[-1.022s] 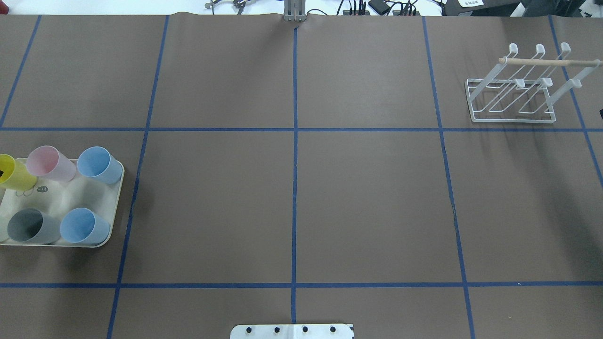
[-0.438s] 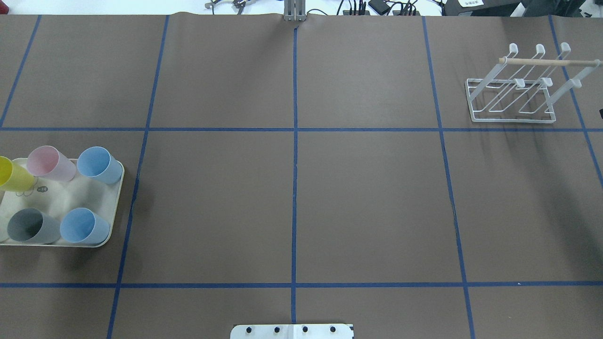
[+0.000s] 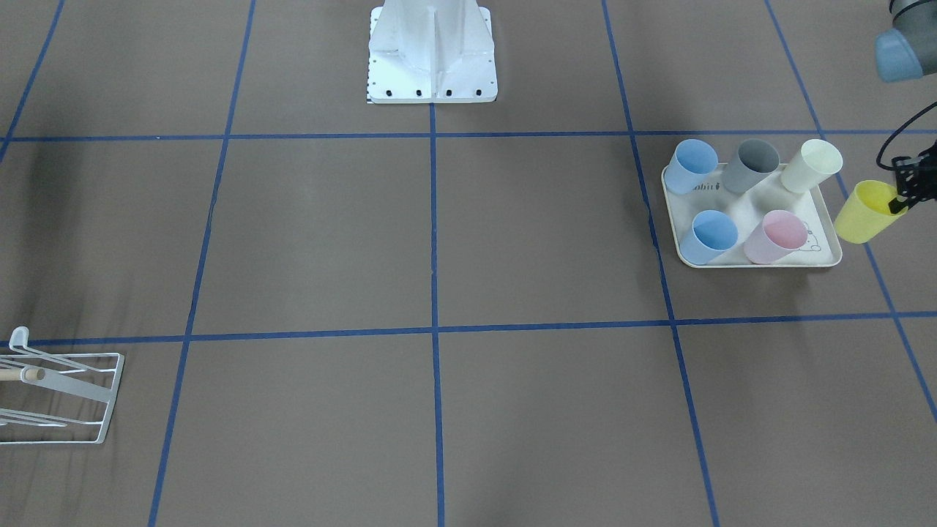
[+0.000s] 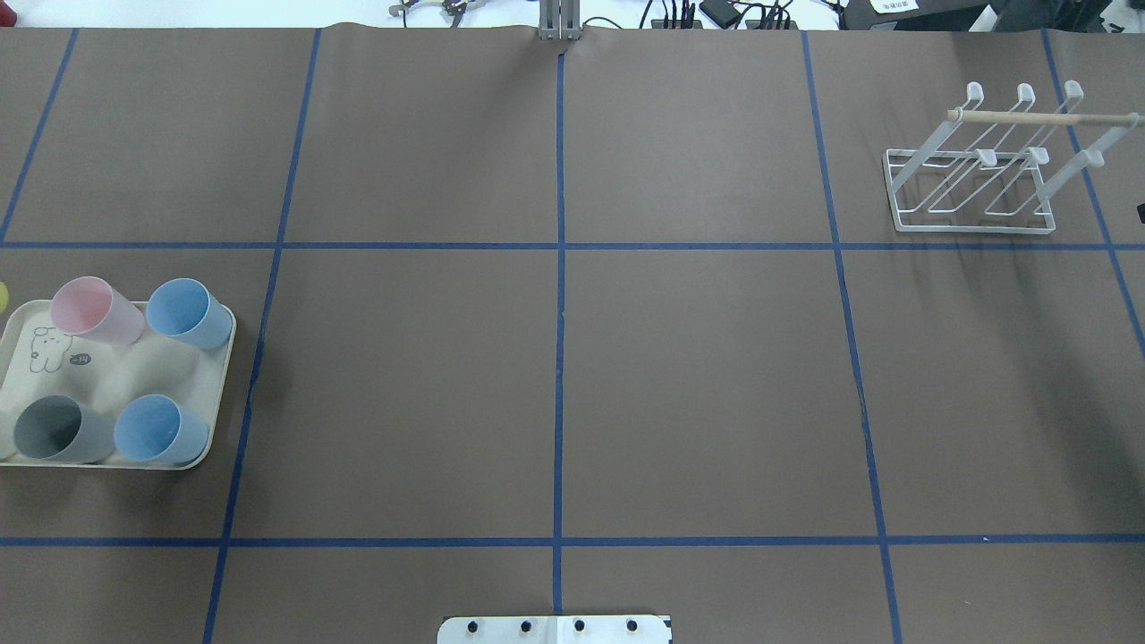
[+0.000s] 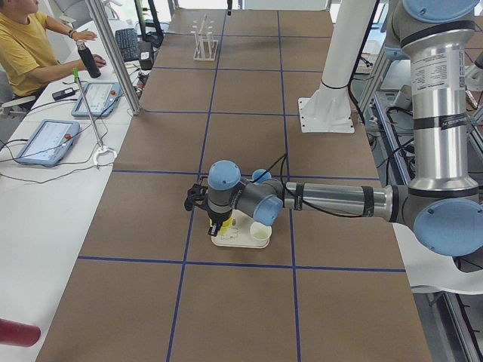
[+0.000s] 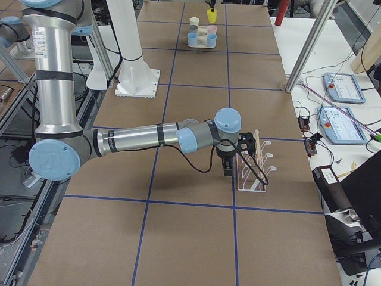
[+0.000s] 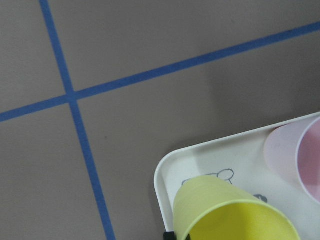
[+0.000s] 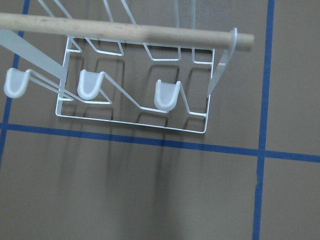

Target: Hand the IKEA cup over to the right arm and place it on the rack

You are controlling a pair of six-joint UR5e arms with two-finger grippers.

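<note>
The IKEA cup [image 3: 866, 212], yellow, hangs tilted just off the outer side of the cream tray [image 3: 805, 252], above the table. My left gripper [image 3: 899, 203] is shut on its rim. The left wrist view shows the yellow cup [image 7: 235, 215] over the tray's corner. Overhead, only a yellow sliver of the cup [image 4: 2, 297] shows at the left edge. The white wire rack [image 4: 975, 192] with its wooden rod stands at the far right. My right gripper [image 6: 228, 174] hovers beside the rack [image 6: 253, 173]; I cannot tell whether it is open or shut. The right wrist view looks down on the rack [image 8: 135, 107].
On the tray [image 4: 125, 371] stand a pink cup [image 4: 89, 309], two blue cups [image 4: 185, 313] [image 4: 156, 429] and a grey cup [image 4: 54, 429]; a cream cup [image 3: 812, 165] shows in the front-facing view. A white post [image 3: 432, 51] stands at the table's edge. A person [image 5: 30, 45] sits at the side desk.
The yellow cup has travelled left off the tray's edge and almost out of the overhead view. The rabbit print that it covered now shows. The rack has not moved.
</note>
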